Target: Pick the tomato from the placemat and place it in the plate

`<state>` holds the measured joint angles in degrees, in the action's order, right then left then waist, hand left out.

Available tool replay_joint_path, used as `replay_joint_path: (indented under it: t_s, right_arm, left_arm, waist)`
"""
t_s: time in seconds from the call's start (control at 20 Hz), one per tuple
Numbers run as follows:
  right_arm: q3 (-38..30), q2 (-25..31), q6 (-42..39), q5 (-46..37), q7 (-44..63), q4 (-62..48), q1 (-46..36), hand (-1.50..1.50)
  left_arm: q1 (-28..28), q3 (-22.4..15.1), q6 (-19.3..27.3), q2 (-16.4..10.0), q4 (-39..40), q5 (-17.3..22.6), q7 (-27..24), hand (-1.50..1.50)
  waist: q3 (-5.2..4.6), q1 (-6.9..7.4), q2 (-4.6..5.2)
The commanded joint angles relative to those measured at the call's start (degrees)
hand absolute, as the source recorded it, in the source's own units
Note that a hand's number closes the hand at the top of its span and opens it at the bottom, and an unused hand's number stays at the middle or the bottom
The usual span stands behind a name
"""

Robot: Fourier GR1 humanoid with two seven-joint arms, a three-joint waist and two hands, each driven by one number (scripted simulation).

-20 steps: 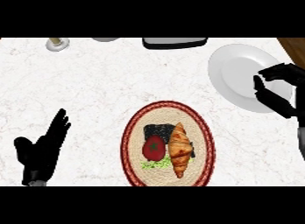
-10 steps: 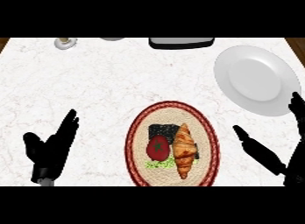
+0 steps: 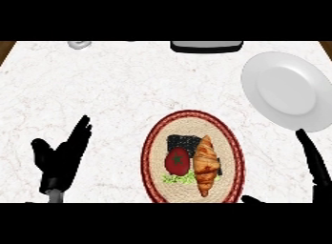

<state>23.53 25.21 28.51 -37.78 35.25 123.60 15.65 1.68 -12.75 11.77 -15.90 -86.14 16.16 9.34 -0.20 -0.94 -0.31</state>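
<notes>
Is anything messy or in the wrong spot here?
Nothing is spilled or broken. One odd thing: the tomato and croissant lie straight on the placemat, heaped together with a dark lump and green bits, not on the white plate at the upper right.

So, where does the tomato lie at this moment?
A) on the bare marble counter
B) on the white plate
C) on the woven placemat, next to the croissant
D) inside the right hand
C: the tomato lies on the placemat, just left of the croissant, well apart from the plate.
</notes>
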Motion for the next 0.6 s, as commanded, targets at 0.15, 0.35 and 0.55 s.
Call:
replay_joint_path:
  t_s: [0.15,0.35,0.55]
  right_arm:
    - [9.1,-4.3,-16.3,-14.4,24.5,4.3,-7.0,-1.50]
    - [15.3,-12.5,-23.0,-19.9,33.0,0.3,-14.8,-1.50]
    - [16.6,-21.1,-26.9,-25.1,37.3,-5.8,-20.9,-1.50]
  left_arm:
    - [-2.8,-1.1,0.1,1.6,4.3,-1.2,1.8,0.00]
    - [-3.3,-2.0,0.7,3.3,4.4,-2.1,2.3,0.00]
    - [-1.3,-1.4,-0.4,2.9,6.0,-2.9,-0.5,0.00]
  waist:
    - [-0.12,1.29,0.53]
    - [0.04,1.39,0.41]
    - [0.07,1.34,0.37]
